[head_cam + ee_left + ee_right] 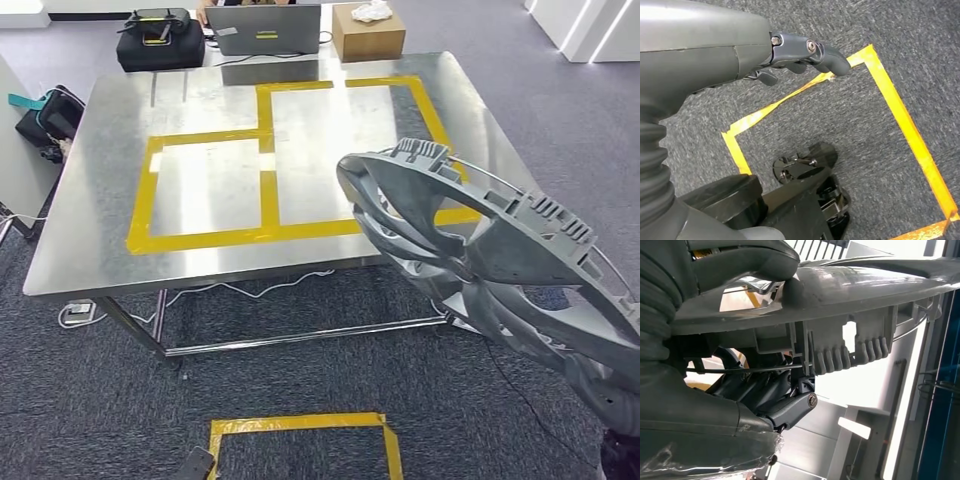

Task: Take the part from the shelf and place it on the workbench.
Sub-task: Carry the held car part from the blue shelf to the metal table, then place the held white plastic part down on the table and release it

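While the part (483,250), a large grey ribbed moulding with open ring-shaped frames, is carried clear of any shelf, it is held out over the near right corner of the workbench (113,230) and not yet set down. It is gripped by the right hand (764,385), whose thumb is pressed on one face and whose darker fingers (791,410) are hooked under the other. The left hand (806,55) is recorded hanging above grey carpet and a yellow tape outline (904,125), fingers curled in, nothing held. Retrieval is judged complete; lowering and release onto the steel top, marked with yellow tape rectangles (264,180), remain outstanding.
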Available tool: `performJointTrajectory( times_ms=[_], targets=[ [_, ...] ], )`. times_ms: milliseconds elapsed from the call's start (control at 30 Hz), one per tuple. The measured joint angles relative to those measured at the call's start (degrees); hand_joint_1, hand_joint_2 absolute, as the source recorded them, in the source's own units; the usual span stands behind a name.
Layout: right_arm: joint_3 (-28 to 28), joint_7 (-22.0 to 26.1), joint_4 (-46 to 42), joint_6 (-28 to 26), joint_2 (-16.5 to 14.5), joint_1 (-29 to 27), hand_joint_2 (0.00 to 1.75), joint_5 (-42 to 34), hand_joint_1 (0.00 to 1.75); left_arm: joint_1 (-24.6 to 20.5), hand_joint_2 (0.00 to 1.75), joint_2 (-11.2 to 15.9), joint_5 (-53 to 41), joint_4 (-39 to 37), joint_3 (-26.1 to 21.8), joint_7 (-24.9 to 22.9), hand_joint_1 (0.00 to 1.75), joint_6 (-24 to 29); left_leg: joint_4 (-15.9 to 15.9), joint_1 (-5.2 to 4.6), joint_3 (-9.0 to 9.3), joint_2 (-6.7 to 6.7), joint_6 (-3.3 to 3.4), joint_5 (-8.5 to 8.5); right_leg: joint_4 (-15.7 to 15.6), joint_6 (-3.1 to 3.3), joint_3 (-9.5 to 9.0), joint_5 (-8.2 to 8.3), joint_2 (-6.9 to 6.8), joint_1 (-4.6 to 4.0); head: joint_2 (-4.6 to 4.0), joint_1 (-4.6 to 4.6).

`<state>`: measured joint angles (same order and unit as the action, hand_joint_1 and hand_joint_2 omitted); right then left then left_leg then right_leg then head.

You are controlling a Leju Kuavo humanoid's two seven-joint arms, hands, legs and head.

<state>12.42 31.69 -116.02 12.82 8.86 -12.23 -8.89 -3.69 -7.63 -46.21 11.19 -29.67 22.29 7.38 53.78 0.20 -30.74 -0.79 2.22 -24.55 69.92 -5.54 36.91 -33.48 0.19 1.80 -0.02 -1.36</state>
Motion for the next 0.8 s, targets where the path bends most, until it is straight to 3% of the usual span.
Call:
performJointTrajectory(
  times_ms=[67, 100, 133, 300, 333, 400, 467, 500, 533, 600, 633, 733, 800],
  targets=[
    [1.1, 0.1, -0.3, 0.0, 0.2, 0.1, 1.75, -0.2, 1.75, 0.1, 1.75, -0.1, 0.0, 0.0, 0.0, 0.0, 0.00, 0.4, 0.6, 0.32, 0.74, -0.20, -0.88, -0.99, -6.8, -0.65, -2.17, 5.11, -0.07, 0.48, 0.00, -0.05],
    [1.5, 0.2, -0.4, 0.0, 0.3, 0.2, 1.75, -0.4, 1.75, 0.0, 1.75, 0.0, 0.0, 0.0, 0.0, 0.0, 0.00, 0.5, 1.1, 0.37, 0.91, -0.28, -1.44, -1.61, -10.0, -0.81, -3.48, 6.85, 0.10, 0.65, 0.00, -0.22],
    [2.0, 0.3, -0.6, 0.1, 0.3, 0.2, 1.75, -0.6, 1.75, 0.0, 1.75, 0.1, 0.0, 0.0, 0.0, -0.1, 0.00, 0.7, 1.6, 0.30, 0.89, -0.33, -1.94, -2.08, -12.0, -0.57, -4.32, 7.66, 0.29, 0.76, 0.00, -0.26],
    [3.6, 0.4, -1.3, 0.8, 0.3, 0.3, 1.75, -0.8, 1.75, 0.0, 1.75, 0.2, -0.1, 0.0, -0.1, -0.2, 0.00, 1.0, 3.5, 0.34, 0.00, -0.16, -3.12, -3.52, -11.6, 2.16, -4.38, 6.72, 0.75, 0.55, 0.00, 0.11],
    [3.8, 0.4, -1.4, 0.9, 0.3, 0.3, 1.75, -0.7, 1.75, -0.1, 1.75, 0.2, -0.1, 0.0, -0.1, -0.2, 0.00, 1.0, 5.9, 0.38, -1.23, -0.02, -3.33, -4.64, -11.7, 2.58, -4.62, 6.52, 0.68, 0.54, 0.00, 0.19],
    [4.1, 0.4, -1.5, 1.1, 0.3, 0.3, 1.75, -0.6, 1.75, -0.2, 1.75, 0.2, 0.0, 0.0, -0.2, -0.2, 0.00, 1.0, 13.9, 0.36, -5.78, 0.14, -3.50, -7.53, -11.7, 3.21, -5.06, 6.04, 0.51, 0.38, 0.00, 0.38],
    [4.1, 0.5, -1.5, 1.2, 0.3, 0.2, 1.75, -0.2, 1.75, 0.0, 1.75, 0.1, 0.6, 0.0, -0.6, -0.3, 0.00, 0.9, 20.0, 0.35, -10.12, 0.15, -3.38, -8.43, -11.7, 3.52, -5.59, 5.48, 0.48, 0.17, 0.00, 0.37],
    [4.2, 0.6, -1.5, 1.2, 0.3, 0.1, 1.75, 0.1, 1.75, 0.1, 1.75, 0.1, 0.9, 0.0, -0.9, -0.4, 0.00, 0.9, 20.1, 0.34, -10.92, 0.15, -3.20, -7.08, -11.7, 3.56, -6.04, 5.13, 0.53, 0.09, 0.00, 0.37],
    [4.2, 0.7, -1.6, 1.2, 0.3, 0.0, 1.75, 0.4, 1.75, 0.1, 1.75, 0.1, 1.3, 0.0, -1.2, -0.5, 0.00, 0.8, 18.0, 0.32, -10.61, 0.15, -2.96, -4.69, -11.7, 3.51, -6.61, 4.71, 0.59, 0.04, 0.00, 0.37],
    [4.4, 0.8, -1.8, 1.1, 0.3, 0.0, 1.75, 0.9, 1.75, 0.1, 1.75, 0.1, 1.6, 0.0, -1.7, -0.5, 0.00, 0.8, 10.8, 0.15, -8.13, 0.14, -2.41, 0.48, -11.8, 3.11, -7.77, 3.72, 0.70, -0.08, 0.00, 0.37],
    [4.5, 0.9, -1.9, 1.0, 0.3, 0.0, 1.75, 1.1, 1.75, 0.1, 1.75, 0.1, 1.6, 0.0, -1.8, -0.5, 0.00, 0.8, 7.7, 0.03, -6.81, 0.13, -2.21, 1.64, -11.8, 2.78, -8.10, 3.27, 0.76, -0.17, 0.00, 0.41],
    [4.8, 0.9, -2.1, 0.8, 0.3, -0.1, 1.75, 1.6, 1.75, 0.0, 1.75, 0.1, 1.7, 0.0, -2.4, -0.5, 0.00, 0.7, 4.7, -0.23, -5.37, 0.08, -1.97, 0.93, -12.4, 1.85, -8.34, 2.80, 0.76, -0.24, 0.00, 0.47],
    [5.0, 0.8, -2.1, 0.7, 0.3, -0.2, 1.75, 1.9, 1.75, 0.0, 1.75, 0.2, 1.7, 0.0, -2.6, -0.5, 0.00, 0.7, 4.2, -0.07, -5.28, -0.04, -2.25, 0.97, -13.2, 1.99, -8.86, 2.91, 0.69, -0.21, 0.00, 0.44]
  ],
)
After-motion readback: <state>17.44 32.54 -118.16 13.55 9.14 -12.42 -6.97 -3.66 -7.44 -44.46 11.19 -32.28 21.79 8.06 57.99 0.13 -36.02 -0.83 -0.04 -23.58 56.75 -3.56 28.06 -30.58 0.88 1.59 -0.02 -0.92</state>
